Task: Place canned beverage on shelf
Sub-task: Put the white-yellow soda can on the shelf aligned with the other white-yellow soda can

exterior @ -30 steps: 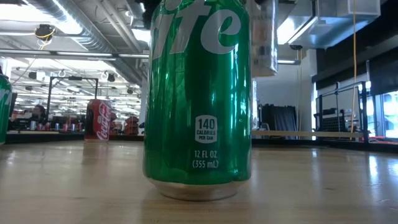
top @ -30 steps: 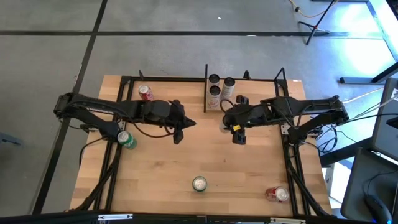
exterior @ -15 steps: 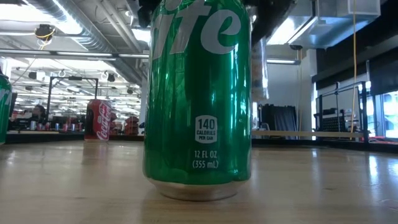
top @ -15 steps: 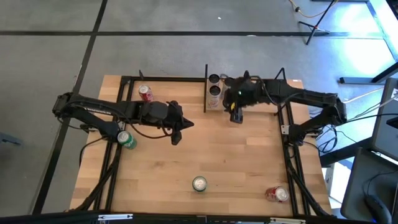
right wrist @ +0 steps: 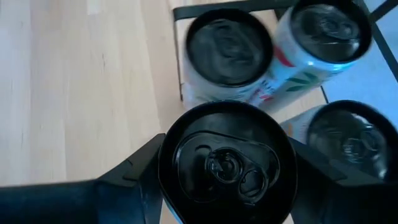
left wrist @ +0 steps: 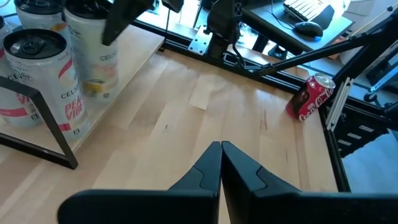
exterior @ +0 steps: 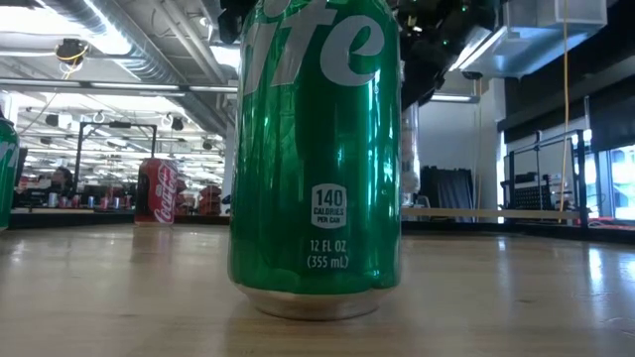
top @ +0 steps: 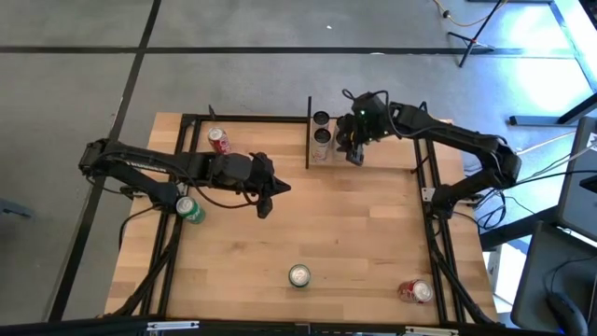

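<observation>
1. The right gripper (right wrist: 225, 171) is clamped on a black-topped slim can (right wrist: 225, 163), one finger on each side of its rim, and holds it upright above the shelf (top: 373, 154) at the far edge of the table (top: 308, 233).
2. Just beyond that held can, other slim cans already stand on the shelf: two white ones (right wrist: 229, 50) (right wrist: 323, 37) ahead of it and a third top (right wrist: 348, 140) beside it (whether that one touches the held can I cannot tell).
3. In my judgement the carry is done and the set-down is left; the can is not yet released, and whether its base touches the board is hidden.
4. Well away from that gripper, toward the table's middle, the left gripper (left wrist: 221, 149) waits with its fingers pressed together, holding nothing.
5. Farther out, four cans are off the shelf: a red can (top: 218, 140), a green can (top: 189, 209) beside the left arm, a green Sprite can (top: 298, 275) near the front edge, and a red can (top: 416, 291) at the front corner.
</observation>
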Controlling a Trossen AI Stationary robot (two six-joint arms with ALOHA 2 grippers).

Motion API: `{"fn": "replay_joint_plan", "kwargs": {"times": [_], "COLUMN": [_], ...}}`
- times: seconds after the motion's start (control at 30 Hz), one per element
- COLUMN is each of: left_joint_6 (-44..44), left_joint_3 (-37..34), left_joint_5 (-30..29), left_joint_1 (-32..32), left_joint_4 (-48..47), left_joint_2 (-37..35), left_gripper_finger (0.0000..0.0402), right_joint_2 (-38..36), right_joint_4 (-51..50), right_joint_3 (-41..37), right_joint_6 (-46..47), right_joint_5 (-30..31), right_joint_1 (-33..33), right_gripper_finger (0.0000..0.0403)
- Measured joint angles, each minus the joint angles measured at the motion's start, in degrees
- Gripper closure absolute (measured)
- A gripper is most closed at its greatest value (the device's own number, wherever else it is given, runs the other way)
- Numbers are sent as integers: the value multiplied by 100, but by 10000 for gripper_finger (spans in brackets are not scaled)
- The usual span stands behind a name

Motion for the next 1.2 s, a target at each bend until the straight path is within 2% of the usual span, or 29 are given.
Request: {"fn": "replay_joint_plan", "kwargs": {"times": [0.33,0.53,0.93,1.2], "left_joint_6": [1,-13,-24,-28], "left_joint_3": [0,0,0,2], "left_joint_5": [-17,-20,-20,-20], "left_joint_1": [22,76,76,74], "left_joint_4": [0,2,6,6], "left_joint_2": [0,0,0,0], "left_gripper_finger": [397,397,397,397], "right_joint_2": [-1,0,0,0], "right_joint_4": [419,471,552,108], "right_joint_3": [-394,-483,-490,-92], "right_joint_6": [-128,-128,-296,-343], "right_joint_5": [-90,70,76,487], "right_joint_1": [-112,-115,-112,-112], "right_gripper_finger": [174,172,105,104]}}
